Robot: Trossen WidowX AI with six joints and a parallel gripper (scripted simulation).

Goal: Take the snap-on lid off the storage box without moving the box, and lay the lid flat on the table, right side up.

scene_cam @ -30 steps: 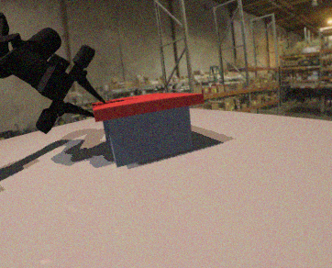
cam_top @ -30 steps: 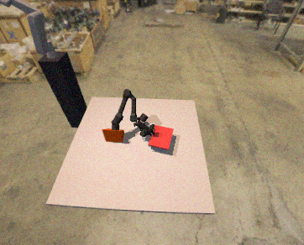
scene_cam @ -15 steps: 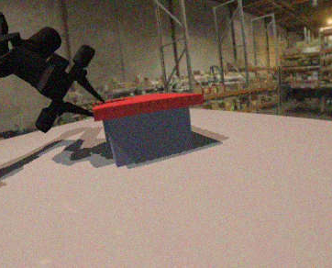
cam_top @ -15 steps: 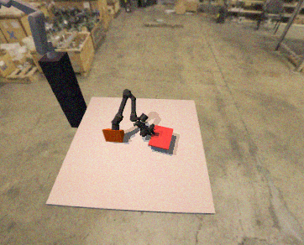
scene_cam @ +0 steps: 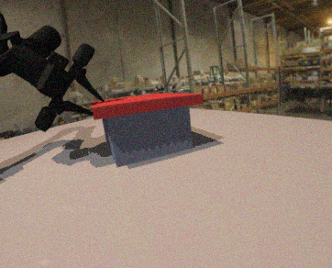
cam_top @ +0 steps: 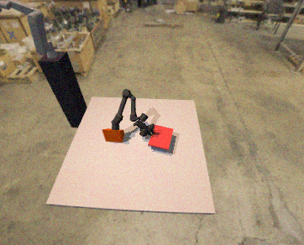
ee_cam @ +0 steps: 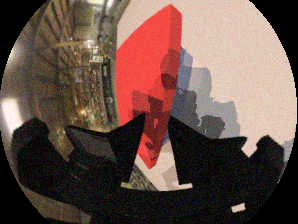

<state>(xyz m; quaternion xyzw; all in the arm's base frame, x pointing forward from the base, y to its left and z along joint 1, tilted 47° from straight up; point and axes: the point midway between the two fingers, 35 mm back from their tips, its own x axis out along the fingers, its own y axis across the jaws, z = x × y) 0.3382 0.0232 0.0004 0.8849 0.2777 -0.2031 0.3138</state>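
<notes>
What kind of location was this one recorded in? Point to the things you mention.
Probably a warehouse or storage hall: the exterior view shows tall racking (scene_cam: pixel 277 69) with loaded shelves, and the top view shows wooden crates (cam_top: pixel 87 54) of goods on a stained, bare-looking concrete floor (cam_top: pixel 249 168).

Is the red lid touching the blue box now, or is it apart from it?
Touching: the exterior view shows the lid resting on the box's top edge, no gap visible.

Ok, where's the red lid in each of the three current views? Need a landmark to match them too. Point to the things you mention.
Top: lid (cam_top: pixel 164 139) (scene_cam: pixel 149 105) (ee_cam: pixel 145 65) right of centre, slightly below mid-height.
Exterior: above centre, a slab on the blue box (scene_cam: pixel 149 133).
Wrist: upper middle, steeply slanted, its lower corner between the fingers.
Shared landmark: the black gripper (cam_top: pixel 154 130) (scene_cam: pixel 98 106) (ee_cam: pixel 156 117), at the lid's edge in all three.
</notes>
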